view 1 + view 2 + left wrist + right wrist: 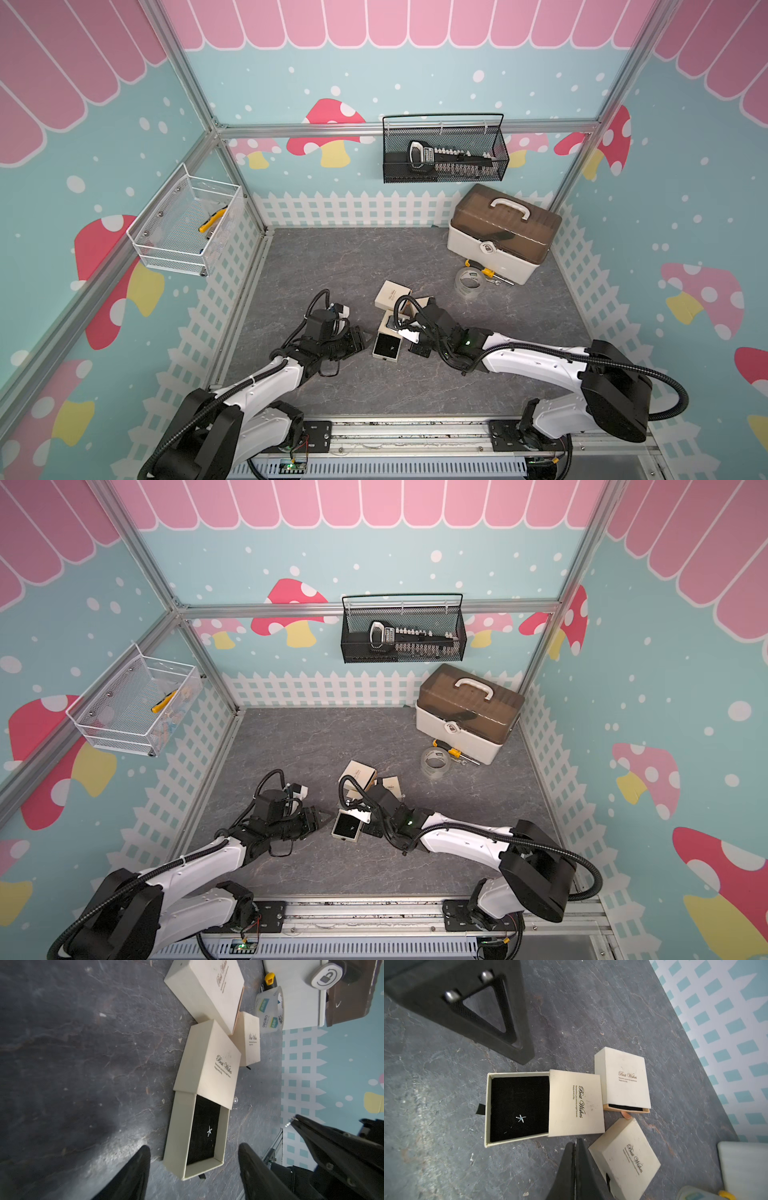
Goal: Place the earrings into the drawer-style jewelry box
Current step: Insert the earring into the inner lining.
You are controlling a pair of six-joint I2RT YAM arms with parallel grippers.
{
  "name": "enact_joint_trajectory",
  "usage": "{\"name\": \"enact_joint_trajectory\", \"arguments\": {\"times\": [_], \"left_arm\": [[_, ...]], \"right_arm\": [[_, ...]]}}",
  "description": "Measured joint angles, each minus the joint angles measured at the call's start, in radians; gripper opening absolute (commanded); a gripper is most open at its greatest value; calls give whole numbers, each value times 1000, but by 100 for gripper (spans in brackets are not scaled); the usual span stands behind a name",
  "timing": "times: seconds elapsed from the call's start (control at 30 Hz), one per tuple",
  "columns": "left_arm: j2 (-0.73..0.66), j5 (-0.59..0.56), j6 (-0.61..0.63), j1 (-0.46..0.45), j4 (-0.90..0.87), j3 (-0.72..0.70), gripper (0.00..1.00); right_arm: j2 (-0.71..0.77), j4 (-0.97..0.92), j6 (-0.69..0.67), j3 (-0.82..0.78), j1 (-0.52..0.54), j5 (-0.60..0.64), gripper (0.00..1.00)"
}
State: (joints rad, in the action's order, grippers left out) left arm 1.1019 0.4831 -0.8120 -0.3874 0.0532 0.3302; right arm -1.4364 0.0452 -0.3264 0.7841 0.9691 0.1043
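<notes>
One earring (521, 1118) lies in the drawer (508, 1093) of the jewelry box (575, 1103) (two more boxes (623, 1078) just beside it).

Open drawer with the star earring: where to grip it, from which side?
Probably pinch the drawer across its two side walls, coming from the pulled-out end that the open left pincer faces. Those walls stand upright and bare; the sleeve covers the rest, and the pull tab is tiny.

Toolbox (505, 226), white with a brown lid, sitting upper right on the grey floor. Clear tape roll (471, 283) and yellow-handled screwdriver (486, 273) lying just beside it. Black mesh basket (397, 151) hanging at upper centre, white wire basket (164, 243) hanging at left, holding a yellow-handled tool (212, 219).
</notes>
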Motion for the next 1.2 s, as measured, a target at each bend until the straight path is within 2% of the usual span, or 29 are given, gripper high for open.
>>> {"name": "enact_joint_trajectory", "arguments": {"times": [0.13,0.43,0.87,1.2], "left_arm": [[-9,29,-18,0,0,-8,68],[33,83,-116,0,169,-106,67],[65,80,-143,0,278,-112,64],[116,77,-146,1,311,-120,56]], "right_arm": [[-55,78,-116,0,8,-10,0],[-169,214,-261,0,45,-7,0],[-258,291,-298,0,60,-10,0],[-291,301,-299,12,61,-20,0]]}}
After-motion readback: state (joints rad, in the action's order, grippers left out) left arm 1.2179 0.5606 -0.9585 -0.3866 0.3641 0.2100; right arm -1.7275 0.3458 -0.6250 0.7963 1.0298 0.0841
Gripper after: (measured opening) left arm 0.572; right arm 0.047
